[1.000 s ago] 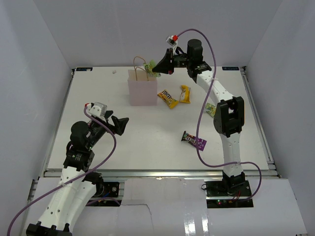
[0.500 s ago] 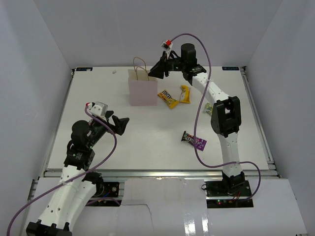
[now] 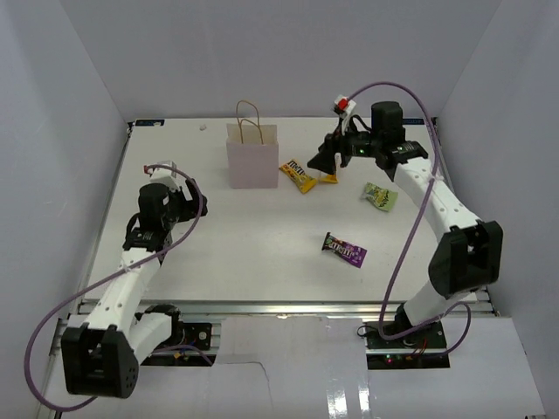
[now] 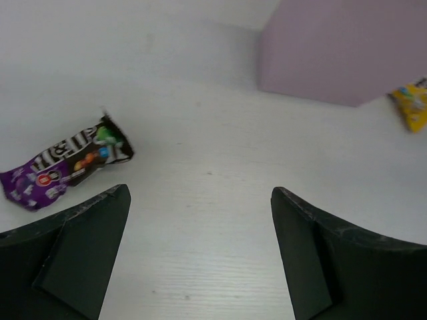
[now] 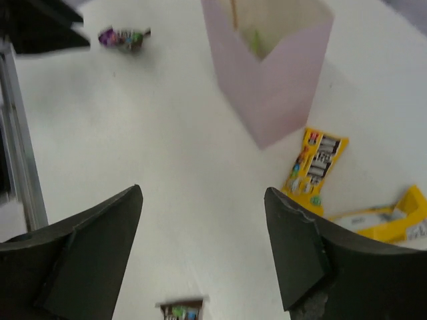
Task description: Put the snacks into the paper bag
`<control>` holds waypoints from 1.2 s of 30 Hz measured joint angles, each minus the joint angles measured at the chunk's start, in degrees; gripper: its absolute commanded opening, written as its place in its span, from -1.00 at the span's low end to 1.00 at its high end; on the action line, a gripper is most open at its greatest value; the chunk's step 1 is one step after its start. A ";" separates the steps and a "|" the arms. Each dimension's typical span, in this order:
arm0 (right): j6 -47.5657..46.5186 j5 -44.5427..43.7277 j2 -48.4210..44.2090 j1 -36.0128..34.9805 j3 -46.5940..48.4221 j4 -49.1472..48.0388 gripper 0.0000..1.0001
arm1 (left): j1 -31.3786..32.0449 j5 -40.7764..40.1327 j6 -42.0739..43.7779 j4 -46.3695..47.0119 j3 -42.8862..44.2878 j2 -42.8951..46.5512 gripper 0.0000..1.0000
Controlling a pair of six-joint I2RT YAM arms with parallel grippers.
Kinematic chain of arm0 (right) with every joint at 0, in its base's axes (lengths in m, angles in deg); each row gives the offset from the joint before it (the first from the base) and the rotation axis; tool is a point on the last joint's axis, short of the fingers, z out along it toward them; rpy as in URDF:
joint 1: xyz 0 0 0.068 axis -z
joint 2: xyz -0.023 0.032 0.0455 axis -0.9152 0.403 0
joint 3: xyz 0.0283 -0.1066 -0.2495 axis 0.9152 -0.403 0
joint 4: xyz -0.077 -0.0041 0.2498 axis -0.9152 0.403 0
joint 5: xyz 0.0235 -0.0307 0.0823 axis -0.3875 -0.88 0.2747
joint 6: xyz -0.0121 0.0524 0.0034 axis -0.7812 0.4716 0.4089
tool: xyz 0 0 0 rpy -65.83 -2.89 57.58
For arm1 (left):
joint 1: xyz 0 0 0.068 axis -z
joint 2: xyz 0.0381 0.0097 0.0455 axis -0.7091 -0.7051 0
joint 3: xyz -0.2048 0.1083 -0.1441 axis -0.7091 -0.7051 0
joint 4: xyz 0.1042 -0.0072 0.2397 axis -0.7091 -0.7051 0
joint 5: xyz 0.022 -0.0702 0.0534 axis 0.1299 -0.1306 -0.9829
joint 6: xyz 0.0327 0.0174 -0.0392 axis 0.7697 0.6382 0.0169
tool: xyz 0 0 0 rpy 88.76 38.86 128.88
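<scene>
- The purple packet [image 3: 344,250] is lying closest to the near edge of the worktop [image 3: 244,253], right of centre, with its long axis running roughly along that edge.
- The left gripper [image 4: 200,195] is hanging over the left side, jaws standing wide with nothing between them. In its wrist view we are seeing a second purple packet off to one side, well apart.
- The green packet [image 3: 379,195] is sitting farther back, toward the right edge.
- The yellow packet [image 3: 298,175] is lying just right of the bag's foot, its long axis slanting from far-left to near-right. The yellow-orange packet [image 3: 329,178] is lying just beside it.
- The right gripper [image 5: 203,193] is hanging above and close beside this pair, jaws parted and empty. We are judging it the nearer hand by far, with the yellow packet lying between it and the bag.
- The paper bag [image 3: 252,161] is standing upright toward the far edge, mouth open. Something greenish is showing inside.
</scene>
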 measured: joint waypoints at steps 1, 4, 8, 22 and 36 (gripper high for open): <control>-2.78 -0.83 -3.21 -0.11 -3.82 1.18 0.68 | -1.90 -1.07 -0.15 -0.31 0.63 -2.89 0.92; -10.12 -1.73 -11.76 -0.55 -14.75 7.65 0.75 | -4.79 -3.80 1.11 0.13 1.22 -9.03 0.96; -21.99 1.22 -22.36 -0.37 -28.70 14.19 0.78 | -4.96 -6.34 8.22 4.68 0.44 -12.66 0.96; -35.93 12.20 -36.41 7.06 -41.42 13.90 0.78 | -5.29 -9.73 29.57 12.63 -0.52 -31.23 0.75; -36.06 12.28 -37.92 7.54 -41.42 13.18 0.78 | -5.62 -12.57 36.11 12.87 7.80 -39.54 0.58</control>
